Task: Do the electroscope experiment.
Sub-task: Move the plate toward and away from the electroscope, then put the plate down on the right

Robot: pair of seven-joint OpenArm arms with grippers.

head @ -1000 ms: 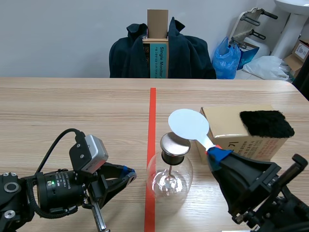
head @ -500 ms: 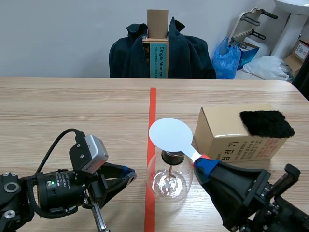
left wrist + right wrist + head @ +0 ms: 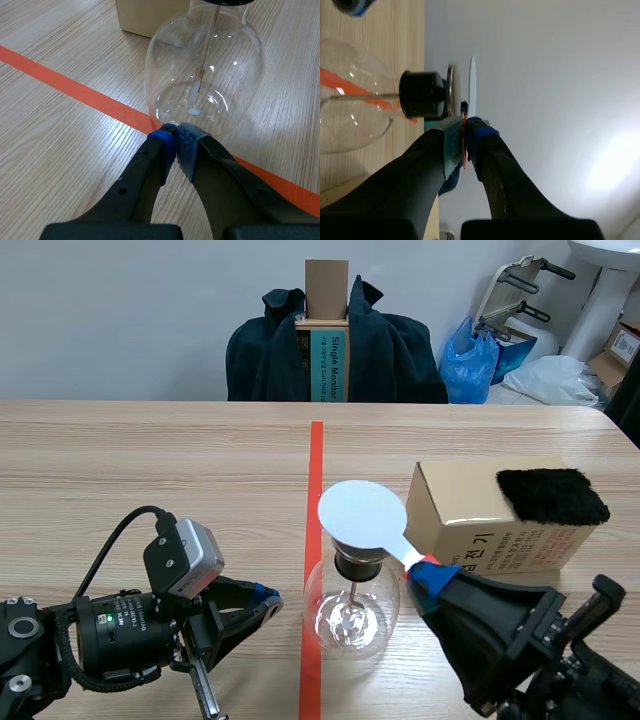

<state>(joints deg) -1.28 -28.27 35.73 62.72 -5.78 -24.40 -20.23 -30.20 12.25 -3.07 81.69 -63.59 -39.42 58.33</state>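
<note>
Clear round glass electroscope flask (image 3: pixel 350 610), black stopper (image 3: pixel 358 565), pale blue round paddle (image 3: pixel 362 511) just above, right gripper (image 3: pixel 427 577) clamping paddle's handle at 4 o'clock, left gripper (image 3: pixel 268 598) closed empty at 9 o'clock.

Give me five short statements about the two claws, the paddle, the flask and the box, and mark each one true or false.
1. The right claw is shut on the white paddle. True.
2. The left claw grips the glass flask. False: its fingers are shut on nothing, with their tips low beside the flask's base.
3. A black fur pad lies on the cardboard box. True.
4. The paddle's disc lies flat on the table. False: it is held over the flask's cap.
5. The flask lies tipped on its side. False: it stands upright.
</note>
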